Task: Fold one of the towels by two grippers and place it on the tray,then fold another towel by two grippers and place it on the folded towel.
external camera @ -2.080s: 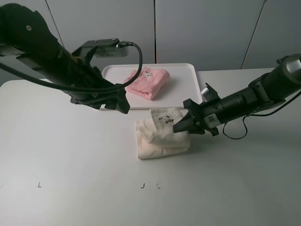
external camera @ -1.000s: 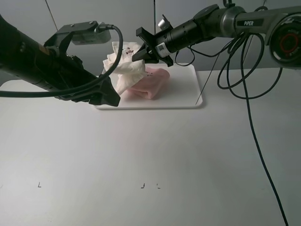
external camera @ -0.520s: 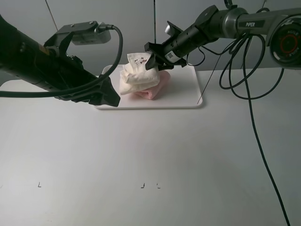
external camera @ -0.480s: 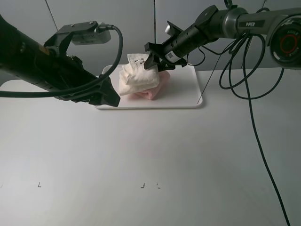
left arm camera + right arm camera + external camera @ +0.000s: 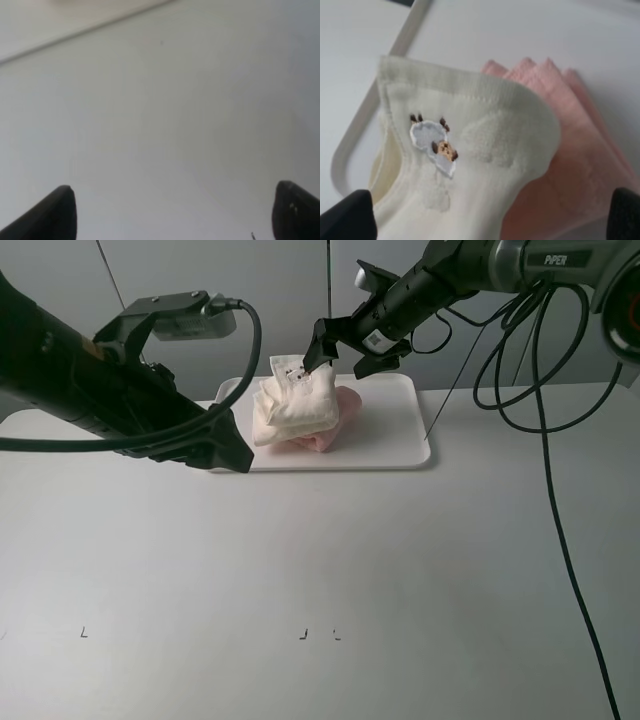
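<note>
Cream-white terry now lies loose on the tray: the cream towel (image 5: 293, 400) sits folded on top of the pink towel (image 5: 335, 420), which shows at its right edge and underneath. Half a second ago the right claw was pinched on the cream towel's upper corner; now the right claw (image 5: 348, 348) stands wide just above that corner, apart from the cloth, and the bundle has settled a little flatter. In the right wrist view the embroidered patch (image 5: 434, 145) faces up, with pink folds beyond it. The tray (image 5: 400, 445) holds both towels at its left half. The left claw (image 5: 175, 212) is spread wide over bare table just in front of the tray, holding nothing. Judged from this, the stacking is done.
</note>
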Robot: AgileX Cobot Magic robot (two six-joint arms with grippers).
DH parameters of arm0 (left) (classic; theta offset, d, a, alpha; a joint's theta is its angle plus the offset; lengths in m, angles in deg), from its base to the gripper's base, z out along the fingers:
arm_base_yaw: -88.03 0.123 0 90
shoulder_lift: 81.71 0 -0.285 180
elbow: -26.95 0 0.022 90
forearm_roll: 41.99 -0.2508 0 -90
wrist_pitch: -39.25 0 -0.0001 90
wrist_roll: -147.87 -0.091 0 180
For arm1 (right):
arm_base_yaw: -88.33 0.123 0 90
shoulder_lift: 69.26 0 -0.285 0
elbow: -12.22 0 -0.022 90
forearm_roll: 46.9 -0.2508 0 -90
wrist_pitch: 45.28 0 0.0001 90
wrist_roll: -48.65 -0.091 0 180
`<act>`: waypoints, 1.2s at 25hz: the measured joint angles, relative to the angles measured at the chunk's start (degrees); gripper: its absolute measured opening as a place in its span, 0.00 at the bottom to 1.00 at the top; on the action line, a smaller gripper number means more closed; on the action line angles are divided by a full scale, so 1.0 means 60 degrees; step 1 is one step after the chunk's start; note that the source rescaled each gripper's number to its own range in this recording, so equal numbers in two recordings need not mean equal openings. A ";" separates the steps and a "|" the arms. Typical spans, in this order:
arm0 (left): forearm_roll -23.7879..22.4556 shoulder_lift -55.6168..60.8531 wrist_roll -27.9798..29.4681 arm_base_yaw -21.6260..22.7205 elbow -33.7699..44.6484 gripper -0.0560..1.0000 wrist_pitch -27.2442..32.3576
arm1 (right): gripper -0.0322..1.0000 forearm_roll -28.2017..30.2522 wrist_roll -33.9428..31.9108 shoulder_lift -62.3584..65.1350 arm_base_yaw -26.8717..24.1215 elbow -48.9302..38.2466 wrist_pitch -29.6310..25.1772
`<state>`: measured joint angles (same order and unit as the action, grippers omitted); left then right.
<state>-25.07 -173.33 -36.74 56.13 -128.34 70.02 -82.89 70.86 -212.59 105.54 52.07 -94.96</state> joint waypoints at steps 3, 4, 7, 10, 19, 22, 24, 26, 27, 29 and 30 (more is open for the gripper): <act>-0.0015 0.0043 0.0000 0.0000 0.0000 1.00 0.0082 | 1.00 0.0728 -0.0287 0.0791 0.0000 0.0000 -0.0086; -0.0015 0.0103 0.0000 0.0000 0.0000 1.00 0.0100 | 1.00 0.0952 -0.0391 0.1089 0.0000 -0.0078 -0.0103; -0.0080 0.0530 0.0000 0.0000 0.0000 1.00 0.0105 | 1.00 0.1516 -0.0554 0.1995 0.0000 -0.0797 -0.0103; -0.0347 0.1236 0.0000 0.0000 0.0006 1.00 0.0202 | 1.00 0.2102 -0.0592 0.3123 0.0000 -0.2293 -0.0086; -0.2108 0.3102 0.1260 0.0000 0.0834 1.00 0.1168 | 1.00 0.3944 -0.1221 0.8547 0.0000 -0.8529 0.1303; -0.2821 0.3899 0.2005 0.0000 0.1562 1.00 0.1362 | 1.00 0.4154 -0.1341 1.0711 0.0000 -1.0037 0.1299; -0.3371 0.4484 0.2536 0.0000 0.1982 1.00 0.1502 | 1.00 0.4412 -0.1555 1.2029 0.0000 -1.0726 0.1098; -0.3884 0.5129 0.3072 0.0000 0.2313 1.00 0.1792 | 1.00 0.4747 -0.1908 1.3162 0.0000 -1.1343 0.0730; -0.4094 0.5381 0.3200 0.0000 0.2410 1.00 0.2039 | 1.00 0.4942 -0.2114 1.3757 0.0000 -1.1560 0.0545; -0.4315 0.5933 0.3343 0.0000 0.2543 1.00 0.2593 | 1.00 0.5201 -0.2467 1.4796 0.0000 -1.2007 0.0057; -0.4362 0.6190 0.3363 0.0000 0.2546 1.00 0.2934 | 1.00 0.5333 -0.2580 1.5326 0.0000 -1.2147 -0.0193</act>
<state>-51.24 -136.19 -16.56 56.13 -113.07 87.63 -50.90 55.38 -120.64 105.54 -20.82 -96.13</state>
